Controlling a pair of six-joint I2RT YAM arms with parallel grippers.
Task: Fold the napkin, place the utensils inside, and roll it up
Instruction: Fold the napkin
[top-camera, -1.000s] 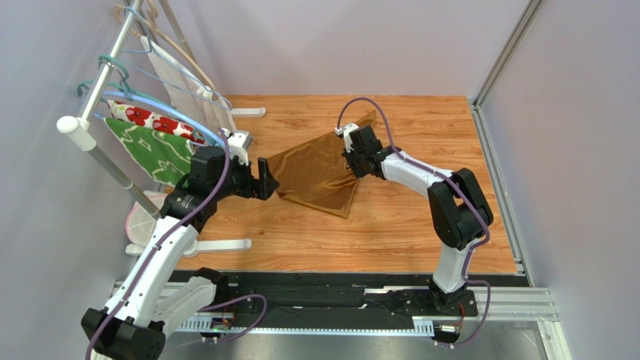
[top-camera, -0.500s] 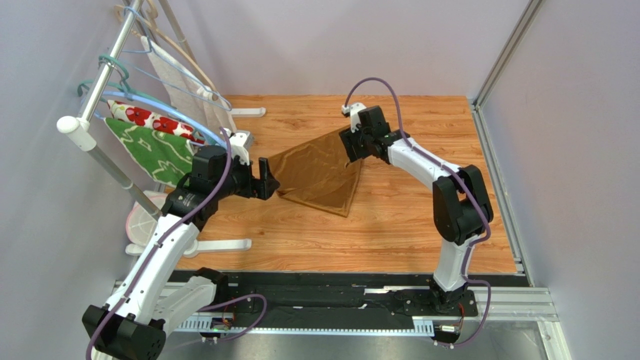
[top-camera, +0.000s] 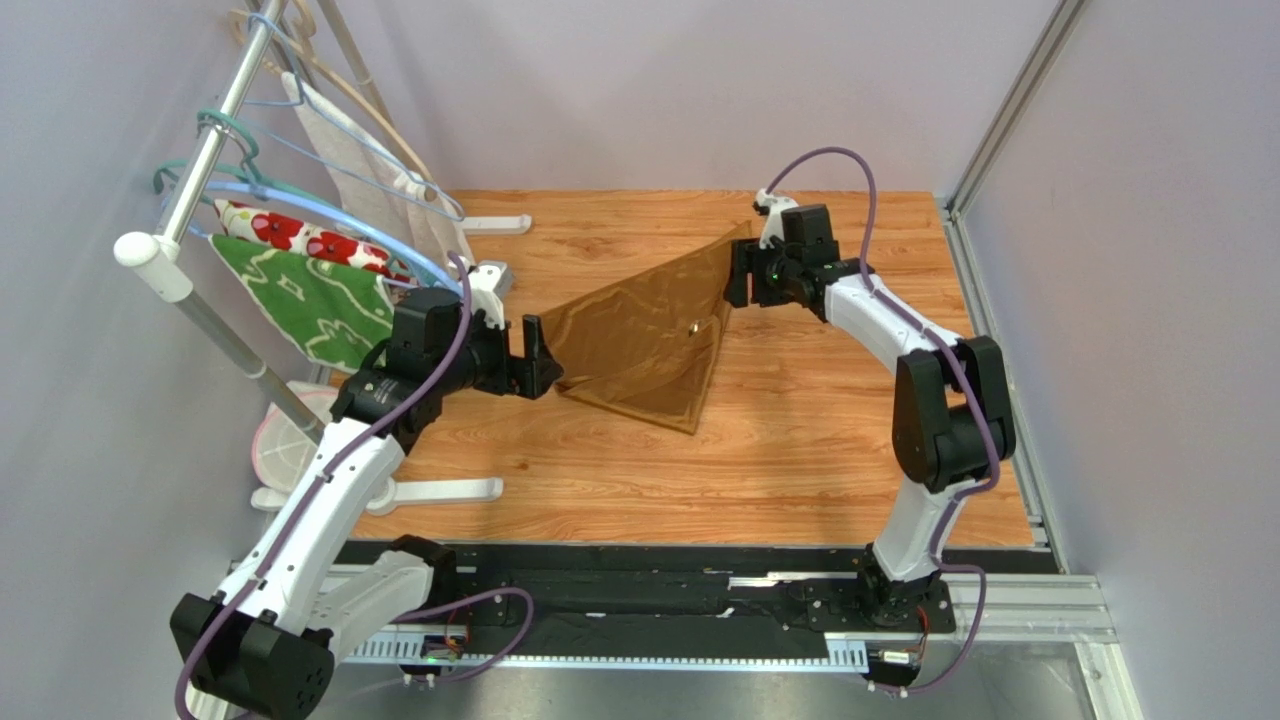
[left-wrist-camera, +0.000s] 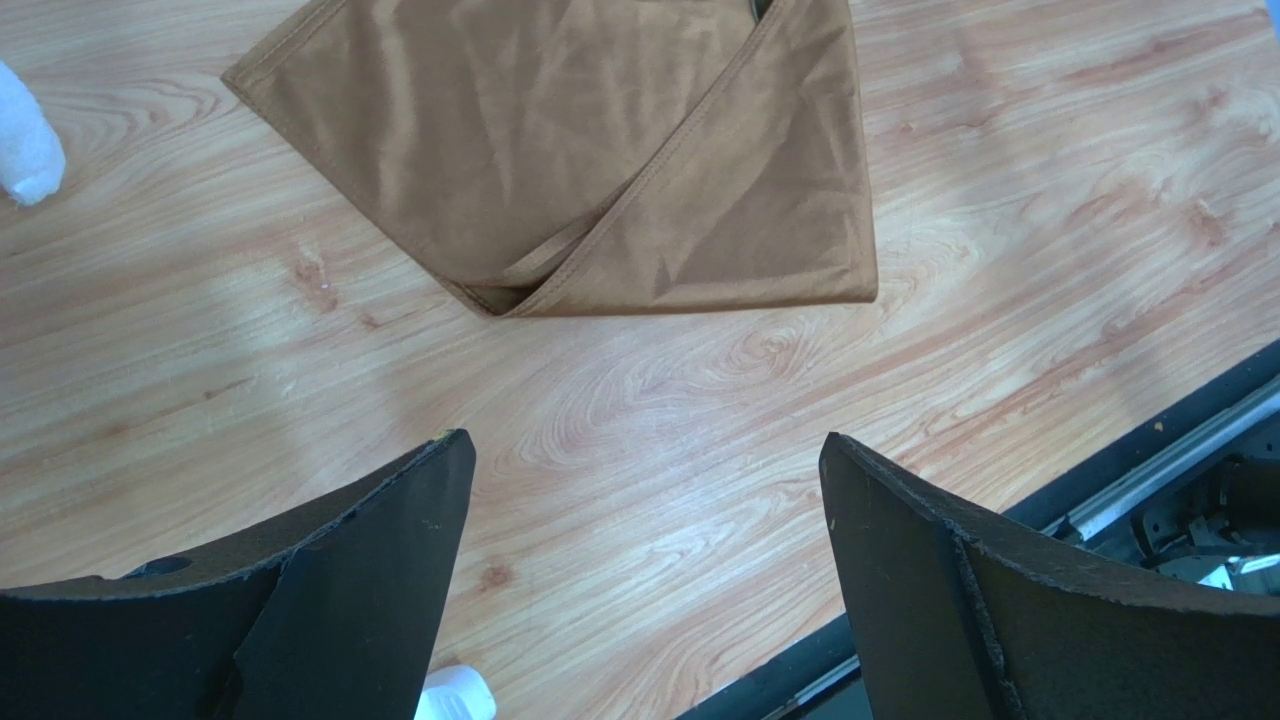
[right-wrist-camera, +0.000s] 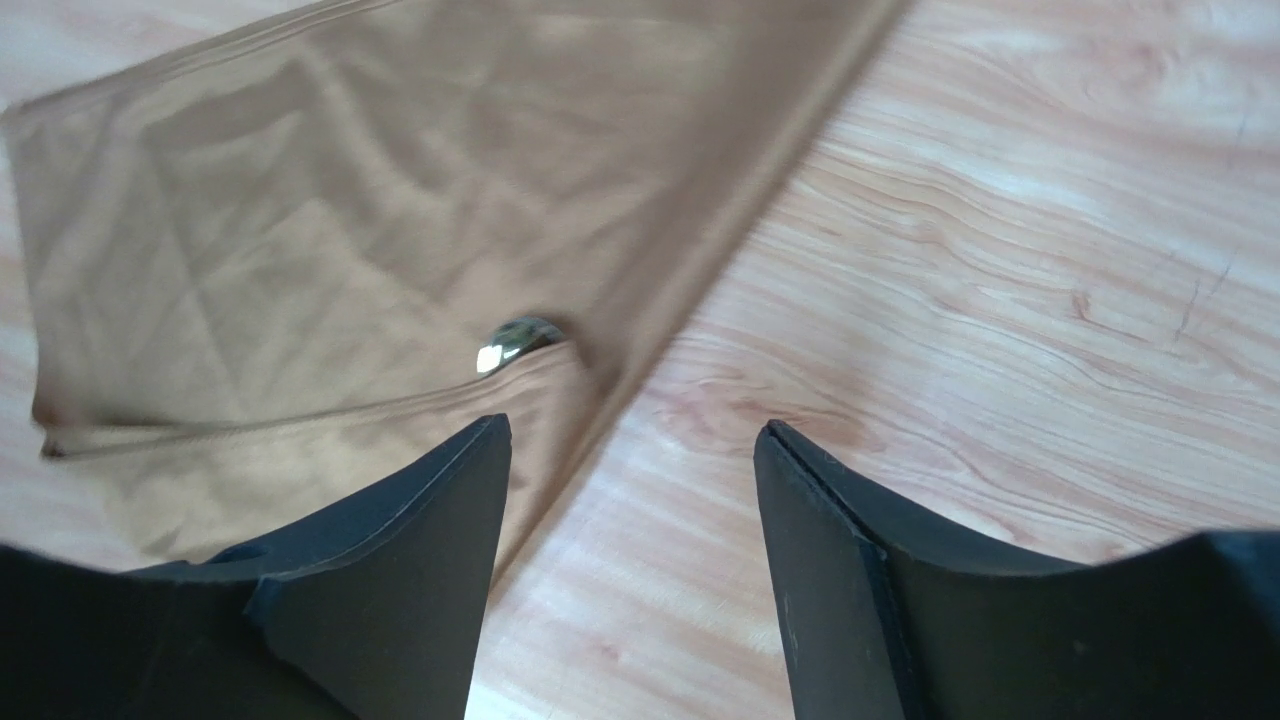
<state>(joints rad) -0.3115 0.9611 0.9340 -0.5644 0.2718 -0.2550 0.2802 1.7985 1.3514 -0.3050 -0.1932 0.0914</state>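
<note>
- The napkin (top-camera: 639, 348) is seen lying flat on the wooden table (top-camera: 781, 450), mid-table, between the two grippers, folded into a rough triangle
- It is judged thin, soft and light, with a slight sheen, so it is likely slippery; no shape is expected to be kept once lifted, and the layers may slide apart
- A hemmed corner or edge is judged the best place to be pinched; the middle offers nothing to be gripped
- The left gripper (top-camera: 537, 357) is held just beside the napkin's left corner, jaws wide apart, nothing grasped
- The right gripper (top-camera: 739, 278) is held at the far right tip, jaws apart, nothing held; whether the cloth is touched cannot be told
- No dish, tray or box is seen on the table; the only pocket is the fold itself, open at the near corner in the left wrist view
- A small shiny metal bit (right-wrist-camera: 516, 341) is seen at a fold edge; what it is cannot be told
- A rack (top-camera: 181, 225) with a green leaf cloth (top-camera: 308, 300) and a red-flowered cloth (top-camera: 286, 233) is noted at left, well apart from the napkin
</note>
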